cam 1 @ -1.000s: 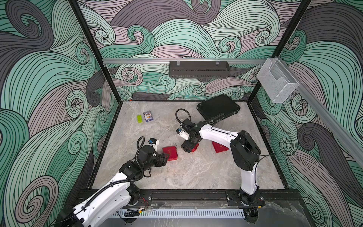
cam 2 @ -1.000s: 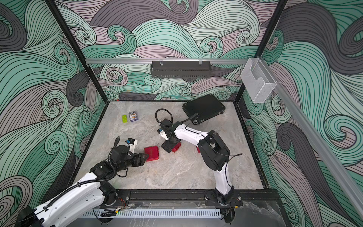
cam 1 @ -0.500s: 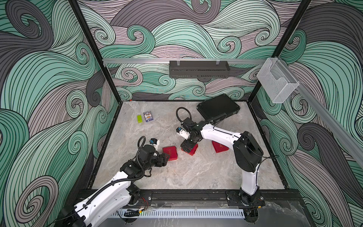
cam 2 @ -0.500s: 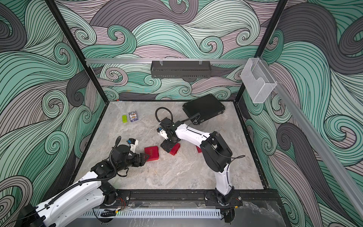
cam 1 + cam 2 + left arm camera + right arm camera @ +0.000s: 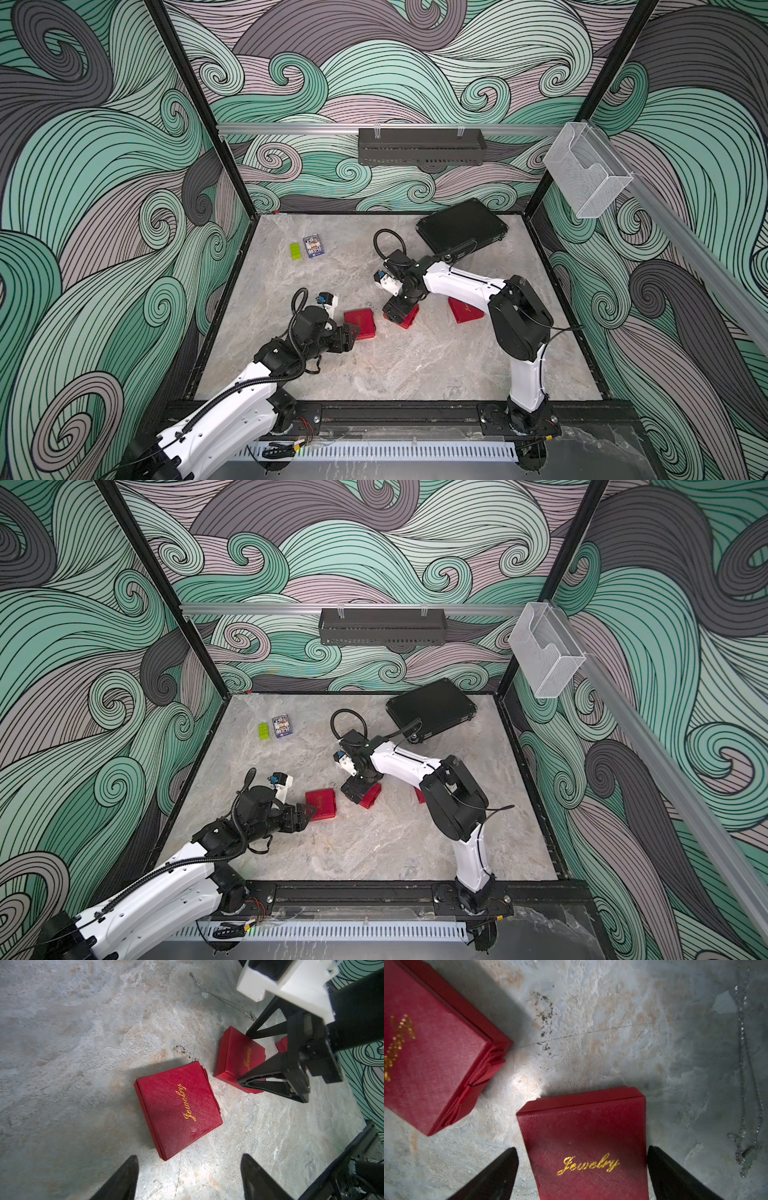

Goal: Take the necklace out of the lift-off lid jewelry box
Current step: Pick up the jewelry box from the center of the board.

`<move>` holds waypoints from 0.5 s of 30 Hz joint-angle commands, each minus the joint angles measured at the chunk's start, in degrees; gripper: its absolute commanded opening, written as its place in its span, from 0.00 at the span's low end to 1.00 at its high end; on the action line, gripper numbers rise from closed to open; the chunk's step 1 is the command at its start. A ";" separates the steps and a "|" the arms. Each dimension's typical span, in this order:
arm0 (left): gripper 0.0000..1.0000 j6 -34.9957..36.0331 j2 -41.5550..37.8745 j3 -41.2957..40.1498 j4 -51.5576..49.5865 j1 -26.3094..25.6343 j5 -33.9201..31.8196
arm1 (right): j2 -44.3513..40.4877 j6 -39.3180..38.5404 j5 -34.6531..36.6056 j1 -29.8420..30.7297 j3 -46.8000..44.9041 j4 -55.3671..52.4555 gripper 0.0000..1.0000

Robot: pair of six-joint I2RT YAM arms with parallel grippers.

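Nearest us is the left gripper, low over the marble table. Its claw is spread wide and holds nothing. In the left wrist view its fingertips stop just short of the near red box, with bare table showing between them. That box lies flat with "Jewelry" in gold script facing up. Its lid is on but slightly askew. The right wrist view shows a red bow on one side of it.

Next out, the right gripper sits over the second red box, which also has its lid on and the script up. The claw is spread to full width, one finger each side of the box. We see a strip of table between one finger and the box wall. On the other side we can't tell whether it touches. It's not pinching as far as we can see.

The necklace is out of the boxes, a thin silver chain lying loose on the table just beyond the second box. Its clasp end is near the right claw's outer finger. Neither claw touches it. It's too fine to make out in either top view.

A third red box sits beside the second, partly under the right arm.

Farther back on the left, a green block and a card pack lie side by side. A black case sits at the back right. There's a black wire shelf on the back wall and a white mesh holder on the right rail.
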 commanded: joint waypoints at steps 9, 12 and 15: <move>0.76 0.89 0.22 2.23 0.70 0.58 1.02 | 2.10 -0.72 -0.25 -0.62 -0.44 -0.94 0.99; 0.76 0.92 0.40 2.30 0.78 0.56 1.08 | 2.45 -0.53 -0.16 -0.55 -0.61 -0.97 1.00; 0.76 0.88 0.63 2.32 0.78 0.58 1.16 | 2.59 0.07 -0.22 -0.54 -0.66 -1.00 1.00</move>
